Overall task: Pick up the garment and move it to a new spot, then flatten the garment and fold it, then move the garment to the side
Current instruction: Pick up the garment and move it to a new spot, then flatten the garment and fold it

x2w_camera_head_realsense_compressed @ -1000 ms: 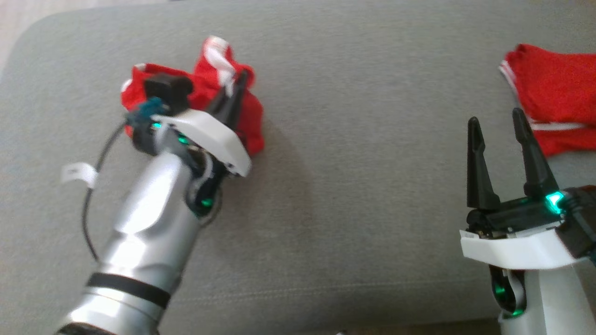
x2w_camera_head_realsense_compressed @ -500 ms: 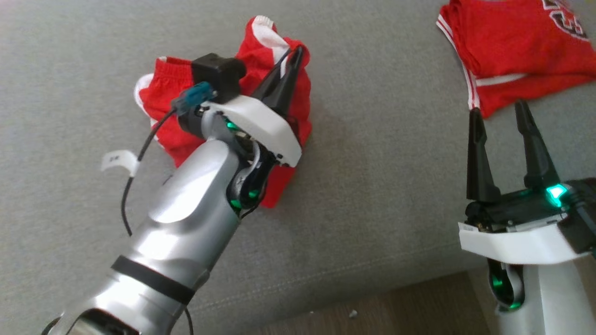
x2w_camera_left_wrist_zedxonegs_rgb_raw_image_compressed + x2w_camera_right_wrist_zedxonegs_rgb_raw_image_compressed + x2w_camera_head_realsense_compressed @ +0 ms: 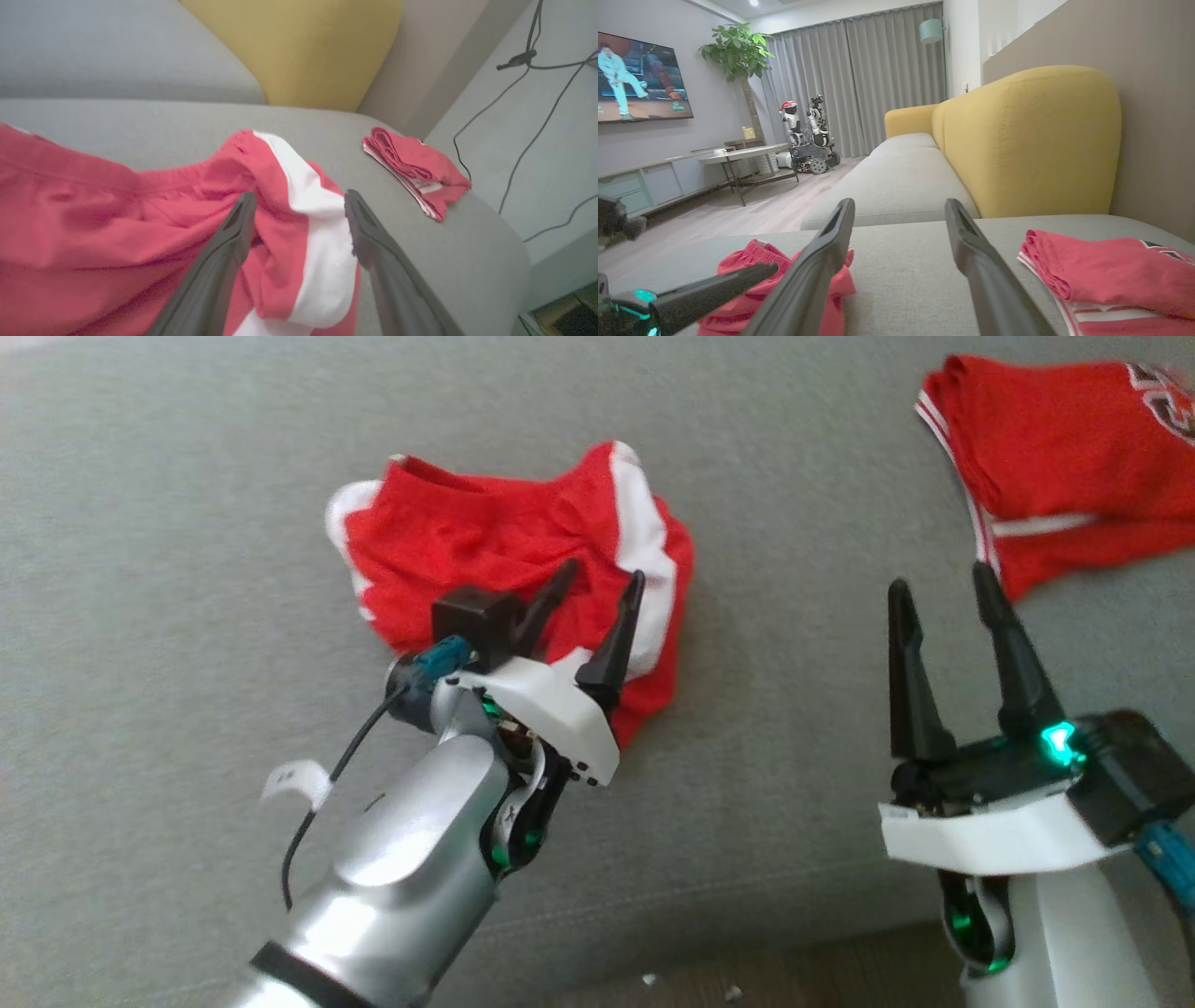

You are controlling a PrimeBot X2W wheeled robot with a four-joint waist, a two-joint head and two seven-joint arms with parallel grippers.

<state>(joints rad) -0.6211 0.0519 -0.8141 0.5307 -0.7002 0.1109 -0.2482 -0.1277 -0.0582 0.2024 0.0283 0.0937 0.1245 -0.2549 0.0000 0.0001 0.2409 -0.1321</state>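
Observation:
The garment, red shorts with a white side stripe, lies crumpled on the grey sofa seat. My left gripper hovers over its near right part, fingers spread and open. In the left wrist view the garment spreads under the left gripper, and nothing is pinched between the two fingers. My right gripper stands open and empty at the lower right, away from the garment. The right wrist view shows the right gripper above bare seat, with the garment to its left.
A folded red jersey lies at the seat's far right, close to my right fingertips. A yellow backrest rises behind the seat. The seat's front edge and wooden floor run along the bottom. Cables hang down the wall beyond the sofa's end.
My left gripper has gone from shut on the garment to open and has drawn back toward me. The garment now lies loose and more spread on the seat. The head camera has shifted.

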